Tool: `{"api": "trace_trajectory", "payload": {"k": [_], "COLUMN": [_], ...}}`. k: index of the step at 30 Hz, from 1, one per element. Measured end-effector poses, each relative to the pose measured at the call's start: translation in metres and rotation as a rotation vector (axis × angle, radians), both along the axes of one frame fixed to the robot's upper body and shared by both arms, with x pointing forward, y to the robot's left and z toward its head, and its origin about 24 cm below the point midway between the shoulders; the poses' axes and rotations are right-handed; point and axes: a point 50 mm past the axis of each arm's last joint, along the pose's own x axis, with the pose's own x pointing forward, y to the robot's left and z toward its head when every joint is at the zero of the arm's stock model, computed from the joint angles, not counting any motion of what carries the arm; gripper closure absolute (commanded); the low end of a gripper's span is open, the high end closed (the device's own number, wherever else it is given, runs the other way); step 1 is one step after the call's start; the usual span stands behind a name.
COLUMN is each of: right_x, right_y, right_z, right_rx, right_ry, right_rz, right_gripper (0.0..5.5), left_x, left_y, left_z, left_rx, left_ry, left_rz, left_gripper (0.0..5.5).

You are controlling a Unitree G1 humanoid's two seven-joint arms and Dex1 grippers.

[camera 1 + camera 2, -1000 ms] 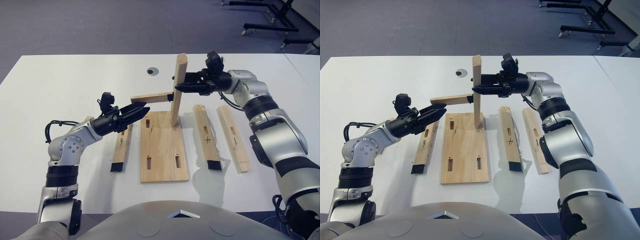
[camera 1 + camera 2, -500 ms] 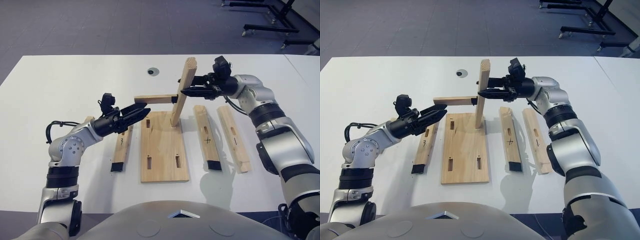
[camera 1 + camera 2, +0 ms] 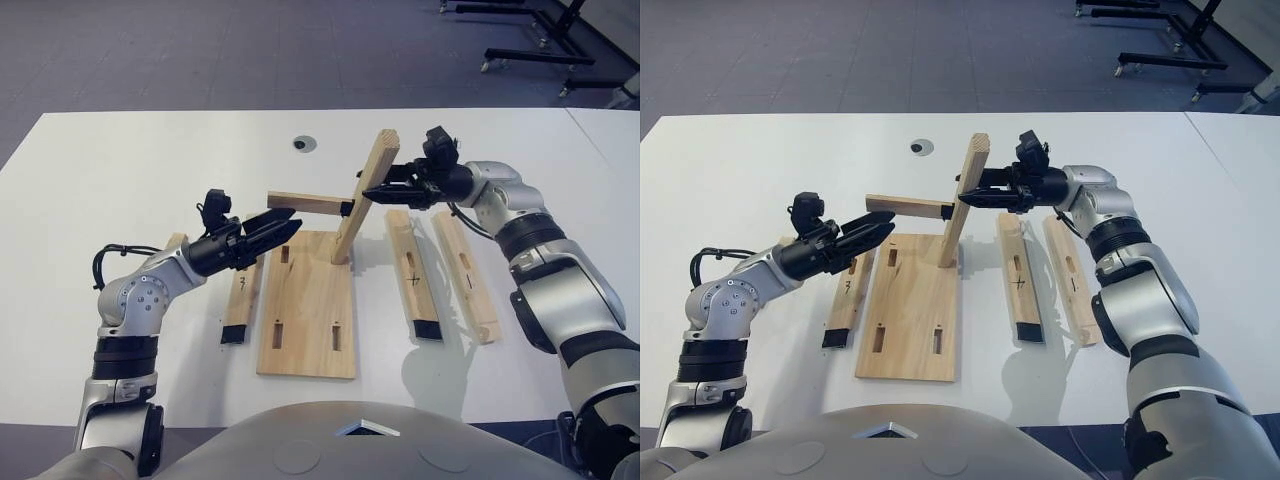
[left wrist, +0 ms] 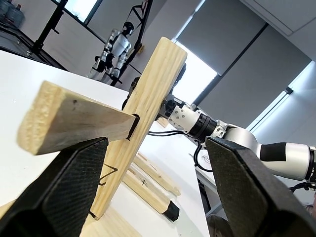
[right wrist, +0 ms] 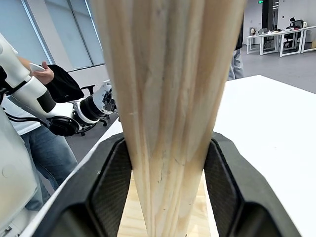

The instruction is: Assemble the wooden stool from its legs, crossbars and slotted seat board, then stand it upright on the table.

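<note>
1. The seat board (image 3: 305, 315) lies flat on the white tabletop (image 3: 120, 180), between the arms. It sits skewed, with its near end swung toward the robot's left. Slots show near its corners.
2. The standing leg (image 3: 365, 195) has its foot on the seat board's far right corner. Its top leans away to the robot's right. I cannot tell whether the foot is seated in the slot.
3. The crossbar (image 3: 305, 203) is plugged into the standing leg about mid-height. It juts level toward the robot's left, and its free end is off the tabletop.
4. The right hand (image 3: 372, 193) is clamped on the standing leg just above the crossbar joint. The right wrist view shows a finger pressed against each side of the wood.
5. The left hand (image 3: 283, 222) hangs by the crossbar's free end with its fingers spread wide. The bar end is just above them, and I cannot tell if it touches them.
6. Three loose legs lie flat on the tabletop. The left loose leg (image 3: 243, 295) is just beside the board's left edge.
7. The middle loose leg (image 3: 413, 272) and the outer loose leg (image 3: 466, 275) lie side by side to the right of the board.
8. A round cable port (image 3: 304, 143) sits in the tabletop beyond the parts.
</note>
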Motion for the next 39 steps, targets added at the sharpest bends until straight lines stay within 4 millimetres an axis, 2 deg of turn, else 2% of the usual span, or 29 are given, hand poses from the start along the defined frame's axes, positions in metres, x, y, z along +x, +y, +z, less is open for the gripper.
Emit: {"api": "trace_trajectory", "payload": {"k": [2, 4, 6, 8, 12, 15, 18, 23, 27, 29, 34, 39], "right_x": [0.002, 0.006, 0.0, 0.0, 0.003, 0.005, 0.0, -0.029, -0.055, -0.064, -0.089, -0.114], "right_y": [0.001, 0.006, 0.006, 0.005, -0.002, -0.006, -0.03, -0.076, -0.101, -0.1, -0.073, -0.061], "right_z": [0.001, 0.006, -0.018, -0.022, -0.013, 0.001, 0.007, 0.004, 0.003, 0.005, -0.001, -0.012], "right_rx": [-0.009, -0.075, -0.254, -0.28, -0.294, -0.289, -0.303, -0.215, -0.047, 0.031, 0.093, -0.054], "right_ry": [-0.006, -0.035, 0.021, 0.04, 0.034, -0.027, -0.076, -0.128, -0.142, -0.148, -0.08, 0.002], "right_rz": [-0.002, 0.018, 0.054, 0.052, 0.029, 0.03, -0.021, -0.196, -0.546, -0.699, -0.96, -1.116], "right_gripper": [3.44, 2.81, 2.48, 2.08, 1.34, 0.75, 0.14, 0.14, 0.14, 0.14, 0.14, 0.14], "left_x": [0.0, -0.001, -0.002, -0.003, -0.002, -0.002, -0.007, -0.016, -0.036, -0.042, -0.055, -0.067], "left_y": [-0.001, -0.002, -0.001, -0.001, -0.002, -0.001, 0.005, 0.017, 0.03, 0.037, 0.06, 0.069], "left_z": [-0.001, -0.001, -0.002, -0.003, -0.003, -0.003, -0.007, -0.006, -0.011, -0.012, -0.011, -0.006], "left_rx": [-0.002, -0.006, -0.005, -0.008, -0.015, -0.011, -0.006, 0.027, 0.119, 0.186, 0.351, 0.441], "left_ry": [0.003, 0.005, 0.007, 0.012, 0.01, 0.01, 0.025, 0.006, 0.013, 0.004, -0.031, -0.057], "left_rz": [0.004, 0.005, 0.016, 0.022, 0.034, 0.044, 0.064, 0.083, 0.069, 0.072, 0.142, 0.234], "left_gripper": [1.88, 1.88, 1.88, 1.88, 1.88, 1.88, 1.88, 1.88, 1.88, 1.88, 1.88, 1.88]}}
